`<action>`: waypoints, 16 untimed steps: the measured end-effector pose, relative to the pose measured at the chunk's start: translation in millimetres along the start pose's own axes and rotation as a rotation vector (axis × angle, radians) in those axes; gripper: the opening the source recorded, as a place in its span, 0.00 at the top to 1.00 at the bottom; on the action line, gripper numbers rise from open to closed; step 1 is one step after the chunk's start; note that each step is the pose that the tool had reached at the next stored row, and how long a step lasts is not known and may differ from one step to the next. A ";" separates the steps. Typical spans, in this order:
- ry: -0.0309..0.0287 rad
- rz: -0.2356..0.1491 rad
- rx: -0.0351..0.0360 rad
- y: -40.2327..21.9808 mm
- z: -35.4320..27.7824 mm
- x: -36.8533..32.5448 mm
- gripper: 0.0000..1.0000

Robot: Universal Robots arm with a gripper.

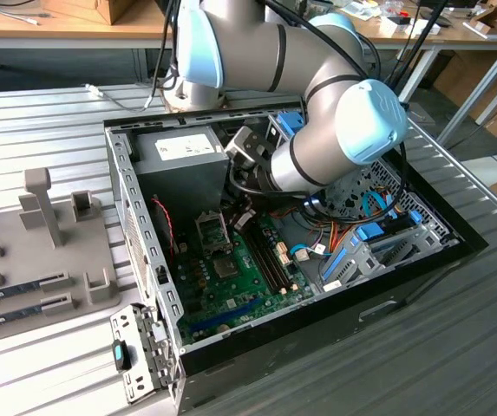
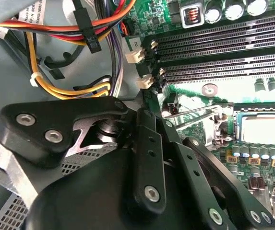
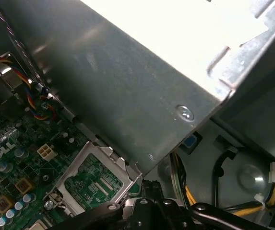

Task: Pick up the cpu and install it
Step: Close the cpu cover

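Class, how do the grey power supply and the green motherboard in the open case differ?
The power supply is a plain grey metal box; the motherboard is a flat green board crowded with parts. The power supply stands tall in a corner; the motherboard lies flat. Both sit inside the open case.

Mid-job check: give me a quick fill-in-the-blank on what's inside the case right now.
The arm reaches into the open computer case, whose motherboard is coloured ___. The grey power supply sits at the case's end toward the exterior view's ___. In the second wrist view, the long memory slots are ___.
Missing words: green; left; empty.
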State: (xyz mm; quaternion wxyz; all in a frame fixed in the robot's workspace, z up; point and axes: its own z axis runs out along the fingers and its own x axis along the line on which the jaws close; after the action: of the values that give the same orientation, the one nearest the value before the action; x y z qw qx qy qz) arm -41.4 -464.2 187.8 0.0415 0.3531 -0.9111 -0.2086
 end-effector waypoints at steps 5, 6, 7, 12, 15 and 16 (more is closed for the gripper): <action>-0.0007 0.000 0.0007 3.1 -6.7 -0.3 0.89; -0.0007 0.000 0.0008 4.0 -8.6 -0.4 0.89; -0.0009 0.000 0.0008 5.1 -11.0 -0.6 0.89; -0.0013 0.000 0.0009 7.9 -17.1 -1.0 0.89; -0.0015 -0.001 0.0009 8.0 -17.3 -0.9 0.89; -0.0015 -0.001 0.0009 8.1 -17.3 -0.8 0.89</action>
State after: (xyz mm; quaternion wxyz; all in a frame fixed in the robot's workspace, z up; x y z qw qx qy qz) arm -41.9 -464.4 206.9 0.0406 0.3533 -0.9111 -0.2084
